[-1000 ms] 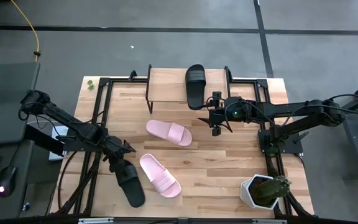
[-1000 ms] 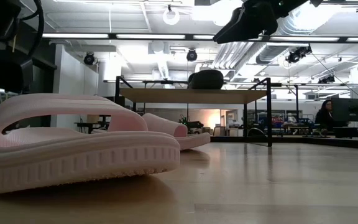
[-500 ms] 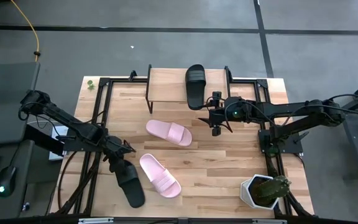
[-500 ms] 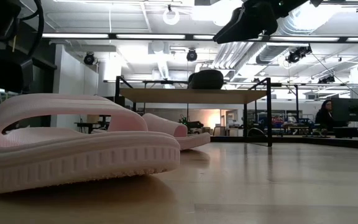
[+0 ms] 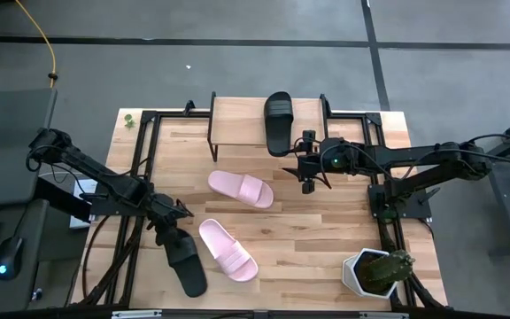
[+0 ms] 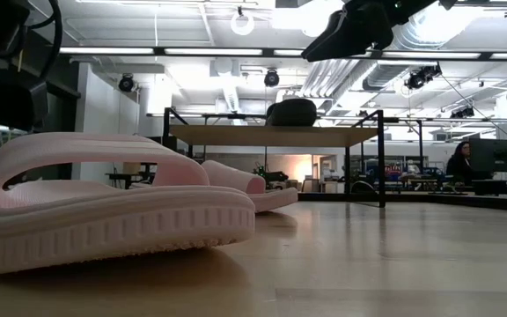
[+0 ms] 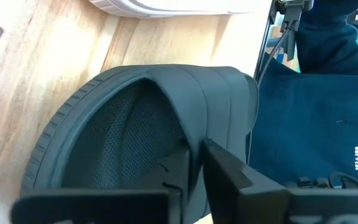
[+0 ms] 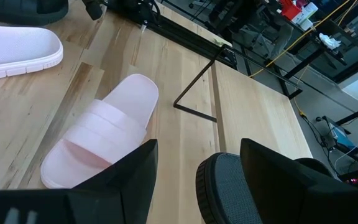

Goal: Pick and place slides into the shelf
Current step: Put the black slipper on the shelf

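One Slide Shelved, Three on the Worktop

One black slide [image 5: 278, 122] lies on the shelf [image 5: 237, 122] at the far worktop edge. The right gripper [image 5: 309, 168] hovers just beside the shelf, jaws spread and empty. The second black slide [image 5: 185, 263] lies near the near-left corner; the left gripper [image 5: 168, 232] has its jaws pinching what appears to be its strap. Two pink slides [image 5: 240, 189] [image 5: 227, 249] lie mid-worktop. The slides look light, flexible and slightly grippy; grasp across the strap, the firmest raised part.
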Action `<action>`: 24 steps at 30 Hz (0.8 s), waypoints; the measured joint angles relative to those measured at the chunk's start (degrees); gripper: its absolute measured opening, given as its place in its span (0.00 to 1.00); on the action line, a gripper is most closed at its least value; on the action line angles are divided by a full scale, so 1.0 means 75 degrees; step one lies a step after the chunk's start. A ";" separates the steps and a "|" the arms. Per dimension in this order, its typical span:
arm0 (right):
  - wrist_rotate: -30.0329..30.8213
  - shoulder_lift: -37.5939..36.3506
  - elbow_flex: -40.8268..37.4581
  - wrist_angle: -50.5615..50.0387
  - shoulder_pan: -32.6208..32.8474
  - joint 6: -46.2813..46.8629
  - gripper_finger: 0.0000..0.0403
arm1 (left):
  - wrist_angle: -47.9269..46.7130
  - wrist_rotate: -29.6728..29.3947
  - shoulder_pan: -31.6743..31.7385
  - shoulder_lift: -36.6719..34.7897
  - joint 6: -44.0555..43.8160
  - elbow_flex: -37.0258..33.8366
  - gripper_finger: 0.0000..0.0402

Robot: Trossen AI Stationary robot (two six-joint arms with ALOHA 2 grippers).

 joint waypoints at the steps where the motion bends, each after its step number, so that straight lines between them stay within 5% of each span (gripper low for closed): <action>1: 0.0000 -0.0001 0.0000 0.0001 0.0000 0.0000 0.55 | 0.0003 0.0000 0.0005 0.0000 0.0003 0.0000 0.05; 24: 0.0000 0.0000 0.0000 0.0134 0.0000 -0.0045 0.55 | 0.0781 0.0046 0.0017 0.0000 0.0134 0.0000 0.01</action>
